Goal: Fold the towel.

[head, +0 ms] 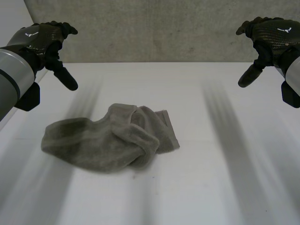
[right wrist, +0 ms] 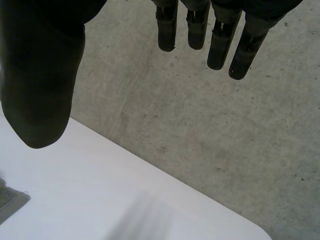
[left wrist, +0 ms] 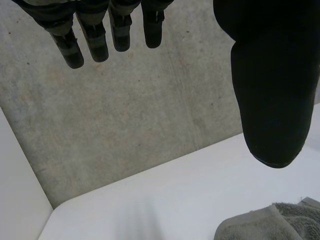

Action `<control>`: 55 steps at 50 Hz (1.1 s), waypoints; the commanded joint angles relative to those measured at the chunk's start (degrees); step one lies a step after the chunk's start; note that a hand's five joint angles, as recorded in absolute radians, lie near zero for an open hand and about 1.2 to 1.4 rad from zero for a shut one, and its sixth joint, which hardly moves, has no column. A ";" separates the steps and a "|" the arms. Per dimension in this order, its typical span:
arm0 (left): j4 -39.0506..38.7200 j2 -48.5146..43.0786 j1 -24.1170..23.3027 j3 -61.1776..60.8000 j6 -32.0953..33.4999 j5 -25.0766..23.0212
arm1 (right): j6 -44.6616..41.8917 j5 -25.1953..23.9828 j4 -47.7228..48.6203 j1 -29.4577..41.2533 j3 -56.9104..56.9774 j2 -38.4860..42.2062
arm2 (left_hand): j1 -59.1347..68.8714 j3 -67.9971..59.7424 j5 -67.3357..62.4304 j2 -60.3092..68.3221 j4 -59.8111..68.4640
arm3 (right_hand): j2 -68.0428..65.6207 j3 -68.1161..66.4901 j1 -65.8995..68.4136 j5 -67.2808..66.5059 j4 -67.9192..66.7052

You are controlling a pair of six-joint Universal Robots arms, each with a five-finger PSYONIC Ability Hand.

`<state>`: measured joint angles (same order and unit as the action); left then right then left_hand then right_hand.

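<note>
Nothing's been folded yet as far as I can judge. The towel [head: 110,140] is a crumpled grey heap on the counter [head: 225,164], lying a bit toward the left edge from the middle, with one flap doubled over on itself.

The left robot hand [head: 42,40] and the right robot hand [head: 272,35] both hang up over the far corners, fingers relaxed, thumbs apart, gripping nothing, and well clear of the cloth.

My take is don't rush the fold. Spread it flat first (a lump like this will just fold crooked). I'd send the right one down to the hemmed edge [head: 171,131] facing the counter's middle and the left one to the rounded end near the left edge. Pinch low, pull apart gently, then hunt for proper corners.
</note>
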<state>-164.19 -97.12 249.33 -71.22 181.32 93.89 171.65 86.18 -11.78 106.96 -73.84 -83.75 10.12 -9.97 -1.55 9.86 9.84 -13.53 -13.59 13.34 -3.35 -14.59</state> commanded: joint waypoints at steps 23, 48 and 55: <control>-0.69 -21.96 0.10 -1.64 24.15 -17.61 | -11.78 -24.57 -5.36 6.95 17.86 31.90 | 12.51 -12.66 -11.08 12.77 12.78 | 3.53 3.59 -3.34 3.35 4.59; -13.08 -26.02 -2.70 1.15 25.57 -16.73 | -5.45 -22.28 -4.75 15.83 39.74 48.77 | 69.88 -70.03 -68.45 70.14 70.16 | -66.47 -66.41 66.66 -66.65 -65.41; -16.69 -20.04 -5.17 12.16 19.25 -12.60 | 2.44 -12.20 1.91 9.69 46.25 37.46 | 69.88 -70.03 -68.45 70.14 70.16 | -66.47 -66.41 66.66 -66.65 -65.41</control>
<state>-177.89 -121.87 245.93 -67.80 205.91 77.69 168.38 65.80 -15.67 121.97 -31.71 -37.25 66.82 -69.14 -57.58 69.17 69.21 -76.22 -76.51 76.45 -66.82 -76.44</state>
